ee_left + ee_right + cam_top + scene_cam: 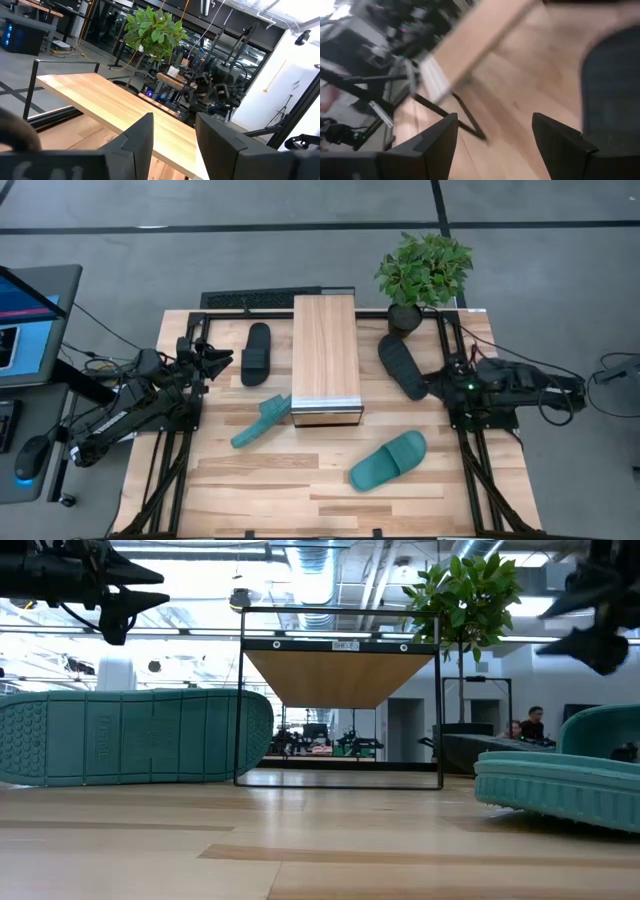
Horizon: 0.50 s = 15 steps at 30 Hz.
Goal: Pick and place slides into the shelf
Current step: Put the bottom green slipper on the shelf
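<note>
The shelf (325,360) is a long light-wood box in the middle of the table, seen in the low view as an open black frame (340,700). One black slide (256,353) lies flat to the left of it, another (402,366) to the right. A teal slide (262,421) stands on its side edge by the shelf's near left corner, sole outward (130,735). The second teal slide (388,460) lies flat, near right. My left gripper (228,362) is open, raised beside the left black slide. My right gripper (430,383) is open by the right black slide's (615,85) near end.
A potted plant (423,272) stands at the table's far right corner, just behind the right black slide. A long black textured panel lies beyond the far edge. Black frame rails (170,450) run along both table sides. Bare wood lies along the near edge (300,500).
</note>
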Tool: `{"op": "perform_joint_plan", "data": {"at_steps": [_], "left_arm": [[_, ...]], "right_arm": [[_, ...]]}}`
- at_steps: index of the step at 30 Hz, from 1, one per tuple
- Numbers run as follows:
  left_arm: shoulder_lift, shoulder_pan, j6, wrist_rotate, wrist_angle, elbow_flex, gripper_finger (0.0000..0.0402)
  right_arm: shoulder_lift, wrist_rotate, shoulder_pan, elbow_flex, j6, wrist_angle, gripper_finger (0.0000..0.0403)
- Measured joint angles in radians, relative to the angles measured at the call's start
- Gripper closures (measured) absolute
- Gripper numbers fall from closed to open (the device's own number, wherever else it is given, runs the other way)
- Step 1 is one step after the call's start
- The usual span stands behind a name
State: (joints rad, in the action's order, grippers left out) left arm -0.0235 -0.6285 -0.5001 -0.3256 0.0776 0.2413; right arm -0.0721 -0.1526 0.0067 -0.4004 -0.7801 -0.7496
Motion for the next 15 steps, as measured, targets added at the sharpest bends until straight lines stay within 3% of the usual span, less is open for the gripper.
{"op": "perform_joint_plan", "data": {"at_steps": [6, 15], "left_arm": [[0.0, 0.0, -0.002, 0.0, 0.0, 0.0, 0.0268], [0.0, 0.0, -0.003, 0.029, 0.0, 0.0, 0.0268]], "right_arm": [[0.0, 0.106, 0.0, 0.0, -0.158, -0.145, 0.0154], [-0.051, 0.279, 0.002, 0.013, -0.283, -0.16, 0.0154]]}}
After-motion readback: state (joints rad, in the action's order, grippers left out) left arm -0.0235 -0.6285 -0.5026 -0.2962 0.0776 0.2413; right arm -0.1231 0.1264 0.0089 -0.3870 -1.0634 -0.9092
